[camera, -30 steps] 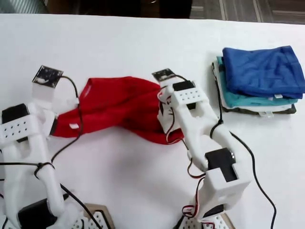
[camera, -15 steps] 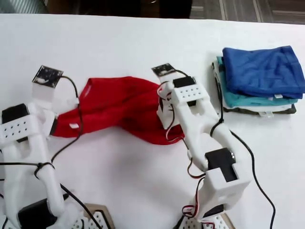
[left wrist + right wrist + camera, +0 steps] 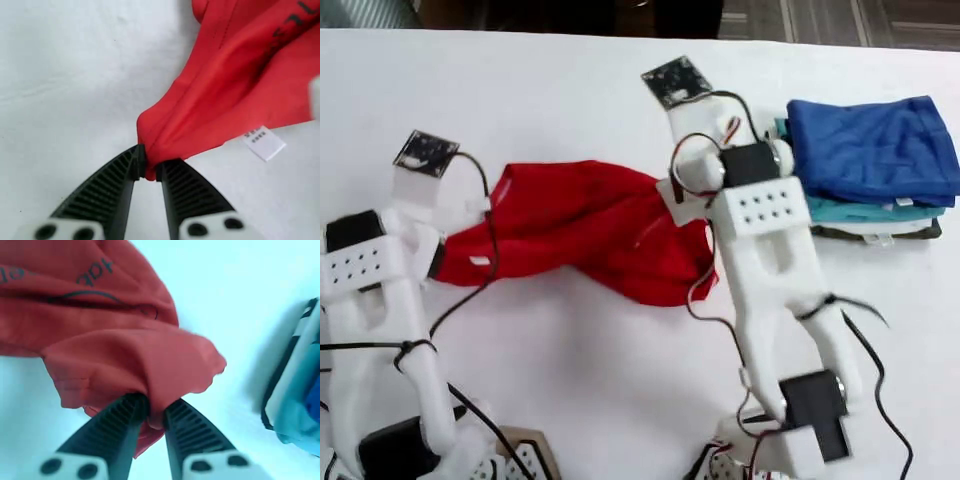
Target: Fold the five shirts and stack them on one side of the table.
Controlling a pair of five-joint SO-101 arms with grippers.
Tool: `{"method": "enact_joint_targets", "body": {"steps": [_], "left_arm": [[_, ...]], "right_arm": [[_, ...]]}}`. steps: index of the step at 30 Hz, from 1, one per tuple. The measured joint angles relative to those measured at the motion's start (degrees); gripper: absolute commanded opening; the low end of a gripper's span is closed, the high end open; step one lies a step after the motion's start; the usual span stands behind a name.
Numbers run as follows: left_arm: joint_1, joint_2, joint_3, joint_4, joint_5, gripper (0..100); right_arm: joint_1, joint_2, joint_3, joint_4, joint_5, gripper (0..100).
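Red shirt (image 3: 580, 225): crumpled, frame centre; ends clamped in closed left pincer (image 3: 148, 162) and right pincer (image 3: 154, 407). Folded stack (image 3: 865, 165): upper right, beside right arm. White surface (image 3: 550, 90); dark floor (image 3: 800, 18) beyond.

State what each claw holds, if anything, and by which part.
Both hold the red shirt: the left claw pinches a bunched corner at one end, the right claw a gathered fold at the end nearer the stack.
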Motion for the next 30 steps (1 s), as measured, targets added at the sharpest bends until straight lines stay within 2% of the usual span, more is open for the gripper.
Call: {"method": "enact_joint_targets", "body": {"steps": [6,13,20,26,30], "left_arm": [[1.41,0.00,-9.76,7.12,4.40,3],[4.92,0.00,-21.01,14.77,4.92,3],[5.19,0.00,-33.14,21.10,4.92,3],[5.19,-0.79,-34.99,27.78,4.92,3],[4.84,-2.46,-34.99,28.66,5.01,3]], "right_arm": [[0.53,-4.84,-0.35,0.88,0.00,2.1],[5.10,-13.01,-4.04,-0.62,0.18,2.1],[5.36,-14.77,-10.90,-0.62,0.18,2.1],[5.36,-14.77,-11.69,4.75,0.18,2.1],[5.36,-17.05,-11.69,8.09,2.37,2.1]]}}
